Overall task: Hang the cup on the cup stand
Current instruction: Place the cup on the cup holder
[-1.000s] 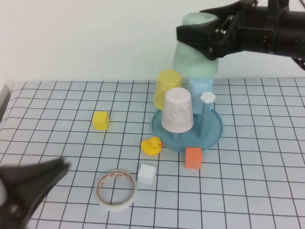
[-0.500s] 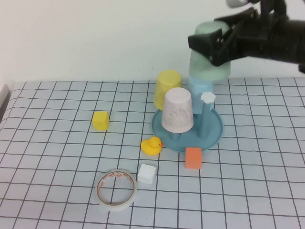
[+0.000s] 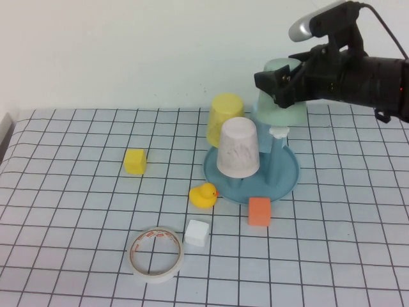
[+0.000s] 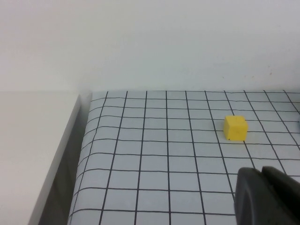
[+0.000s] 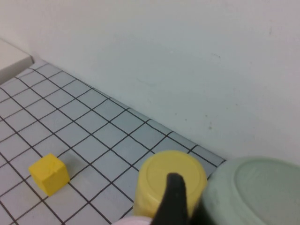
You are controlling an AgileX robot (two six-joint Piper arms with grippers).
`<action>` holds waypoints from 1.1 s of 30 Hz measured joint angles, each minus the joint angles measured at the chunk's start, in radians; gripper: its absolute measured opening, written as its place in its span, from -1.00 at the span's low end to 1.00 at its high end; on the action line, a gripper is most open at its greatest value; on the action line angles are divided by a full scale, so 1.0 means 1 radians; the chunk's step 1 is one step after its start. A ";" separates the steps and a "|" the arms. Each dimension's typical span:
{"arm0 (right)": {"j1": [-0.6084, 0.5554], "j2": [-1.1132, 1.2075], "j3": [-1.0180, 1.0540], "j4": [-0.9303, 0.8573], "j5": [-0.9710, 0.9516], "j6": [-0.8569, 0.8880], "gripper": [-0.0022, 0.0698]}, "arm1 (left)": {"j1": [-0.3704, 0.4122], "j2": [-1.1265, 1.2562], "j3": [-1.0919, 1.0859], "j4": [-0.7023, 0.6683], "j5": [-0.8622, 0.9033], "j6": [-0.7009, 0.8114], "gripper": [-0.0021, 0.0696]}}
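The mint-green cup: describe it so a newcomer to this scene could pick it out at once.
Find the blue cup stand right of centre on the gridded mat. At its far side the right gripper grips the cup upside down above a light blue cup, beside the white flower knob. It is the only pale mint-green cup; the other upturned cups are yellow and whitish-pink.

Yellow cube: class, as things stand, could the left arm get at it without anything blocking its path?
Probably yes. The yellow cube sits alone on bare grid ahead of the shut left gripper, nothing between them. The right gripper is away at the cup stand, holding the cup.
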 joint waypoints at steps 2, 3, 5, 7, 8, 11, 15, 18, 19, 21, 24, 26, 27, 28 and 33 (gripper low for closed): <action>0.000 0.010 0.000 0.015 -0.002 -0.014 0.69 | 0.000 0.000 0.000 0.000 0.009 0.000 -0.94; 0.000 0.015 0.000 0.023 -0.002 -0.022 0.69 | 0.000 0.000 0.000 0.000 0.014 0.000 -0.94; 0.000 0.023 0.000 0.037 -0.006 -0.031 0.69 | 0.000 0.000 0.000 0.000 0.021 0.000 -0.94; 0.000 0.028 0.000 0.051 -0.008 -0.033 0.69 | 0.000 0.000 0.000 0.000 0.022 0.000 -0.94; 0.000 0.032 0.000 0.055 -0.014 -0.035 0.69 | 0.000 0.000 0.000 0.000 0.022 0.000 -0.94; 0.000 0.036 0.000 0.061 -0.021 -0.037 0.69 | 0.000 0.000 0.000 0.000 0.024 0.000 -0.94; 0.000 0.047 0.000 0.066 -0.036 -0.037 0.68 | 0.000 0.000 0.000 0.000 0.024 0.000 -0.94; 0.000 0.055 0.000 0.070 -0.043 -0.037 0.68 | 0.000 0.000 0.000 0.000 0.024 0.000 -0.94; 0.000 0.058 0.000 0.070 -0.045 -0.037 0.68 | 0.000 0.000 0.000 0.000 0.024 0.000 -0.94; 0.000 0.066 0.000 0.070 -0.047 -0.037 0.68 | 0.000 0.000 0.000 0.000 0.024 0.000 -0.94; 0.000 0.073 0.000 0.070 -0.051 -0.037 0.68 | 0.000 0.000 0.000 0.000 0.024 0.000 -0.94; 0.000 0.075 0.000 0.070 -0.051 -0.037 0.68 | 0.000 0.000 0.000 0.000 0.024 0.000 -0.95; 0.000 0.076 0.000 0.070 -0.051 -0.037 0.68 | 0.000 0.000 0.000 0.000 0.024 0.000 -0.95; 0.000 0.076 0.000 0.070 -0.051 -0.037 0.68 | 0.000 0.000 0.000 0.000 0.024 0.000 -0.95; 0.000 0.077 0.000 0.070 -0.039 -0.037 0.68 | 0.000 0.000 0.000 0.000 0.026 0.000 -0.95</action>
